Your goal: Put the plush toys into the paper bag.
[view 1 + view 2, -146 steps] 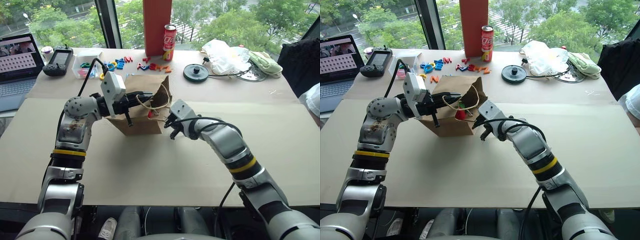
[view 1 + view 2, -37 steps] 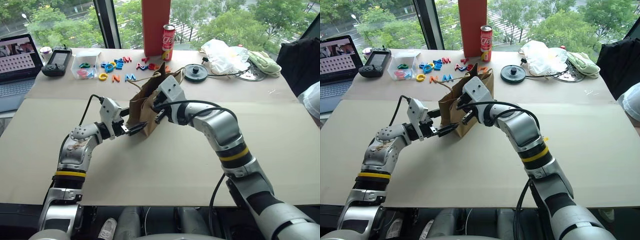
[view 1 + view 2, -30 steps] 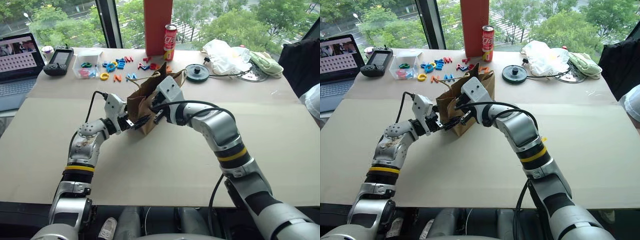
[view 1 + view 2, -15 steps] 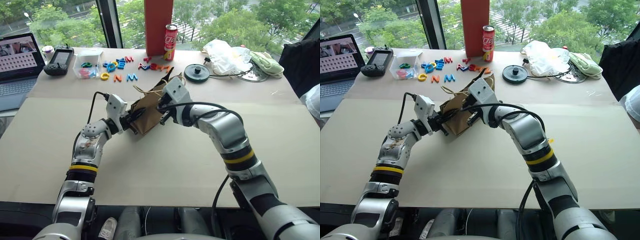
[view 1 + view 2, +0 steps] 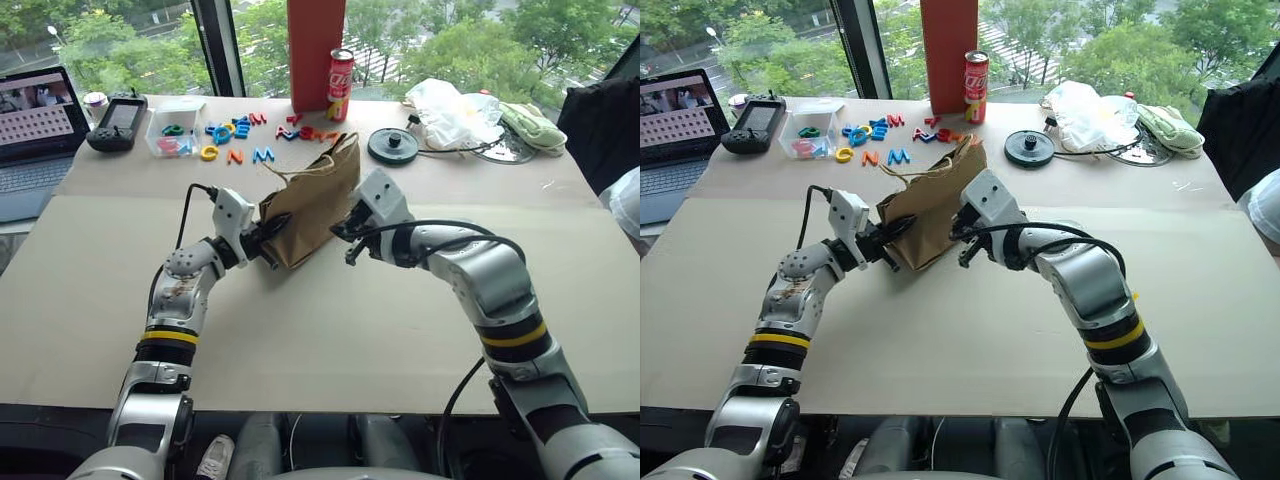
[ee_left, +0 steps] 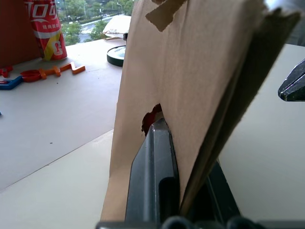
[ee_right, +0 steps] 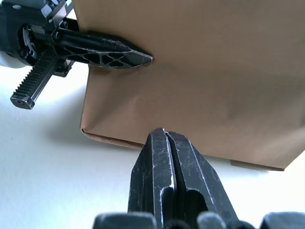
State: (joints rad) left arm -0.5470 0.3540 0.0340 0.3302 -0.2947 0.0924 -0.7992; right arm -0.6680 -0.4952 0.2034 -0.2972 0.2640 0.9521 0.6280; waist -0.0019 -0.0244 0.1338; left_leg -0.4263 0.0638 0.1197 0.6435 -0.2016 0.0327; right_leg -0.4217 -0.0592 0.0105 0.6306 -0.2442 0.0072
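The brown paper bag [image 5: 312, 203] stands on the table's middle, its twine handles [image 5: 296, 172] at the top. My left gripper [image 5: 272, 228] is shut on the bag's near-left edge; in the left wrist view the paper wall [image 6: 190, 81] is pinched between its fingers [image 6: 153, 162]. A spot of red [image 6: 151, 116] shows through a small tear there; the plush toys are otherwise hidden. My right gripper [image 5: 341, 235] is shut on nothing, just right of the bag and apart from it. The right wrist view has its fingertips [image 7: 164, 140] before the bag's base.
Behind the bag lie coloured letters [image 5: 236, 130], a clear box [image 5: 172, 126], a red can [image 5: 340, 72] and an orange-red pillar [image 5: 315, 50]. A laptop [image 5: 35, 125] and controller [image 5: 120, 120] sit far left. Far right are a black disc [image 5: 392, 146], white plastic bag [image 5: 450, 108] and green cloth [image 5: 530, 125].
My left gripper has shut on the bag's edge. The right gripper, shut throughout, has risen just right of the bag, which now stands more upright.
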